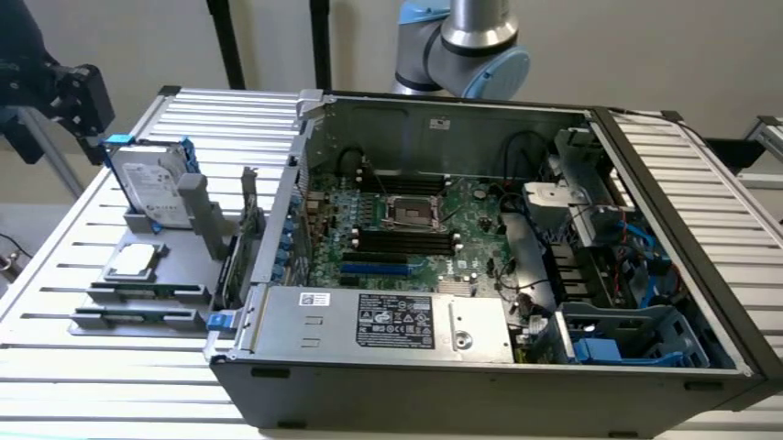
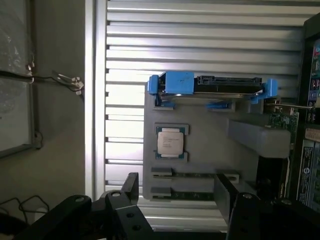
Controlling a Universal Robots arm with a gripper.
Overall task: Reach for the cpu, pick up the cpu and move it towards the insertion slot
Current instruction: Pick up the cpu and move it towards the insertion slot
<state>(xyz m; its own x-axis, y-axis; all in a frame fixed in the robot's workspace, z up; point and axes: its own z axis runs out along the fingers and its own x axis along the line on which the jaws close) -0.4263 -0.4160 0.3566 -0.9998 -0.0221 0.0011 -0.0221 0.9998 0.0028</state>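
In the wrist view, the black gripper [image 2: 176, 177] is nearest the camera. Its jaws stand apart and hold nothing. Past the fingertips [image 2: 132, 178], two memory sticks [image 2: 192, 175] stand on edge in a grey tray [image 2: 210, 130].

Beyond them the cpu [image 2: 170, 142] lies flat in its own recess, silvery top up. The fine print on it is too small to read. Farther along the tray, a hard drive [image 2: 220, 86] stands on edge in blue rails. The tray rests on a table [image 2: 200, 30] of pale metal slats.

In the exterior view, an open computer case [image 1: 490, 385] lies on the table [image 1: 73, 385]. At its near edge is a silver power supply [image 1: 478, 325] with a black-and-white label [image 1: 394, 321]. The label carries lines of print and what may be a round logo, none of it legible.

The tray [image 1: 116, 240] sits just beside the case, on the exterior view's left. On it the cpu [image 1: 132, 261] lies between the memory sticks [image 1: 137, 293] and the hard drive [image 1: 153, 188].

Deeper in the case, on the green motherboard [image 1: 471, 206], long black memory slots [image 1: 404, 243] lie in front of the slot [image 1: 410, 213]. The slot has a shiny frame and a dark centre. It is well apart from the cpu.

Farthest back, the arm [image 1: 471, 41], grey with pale blue caps, rises behind the case.
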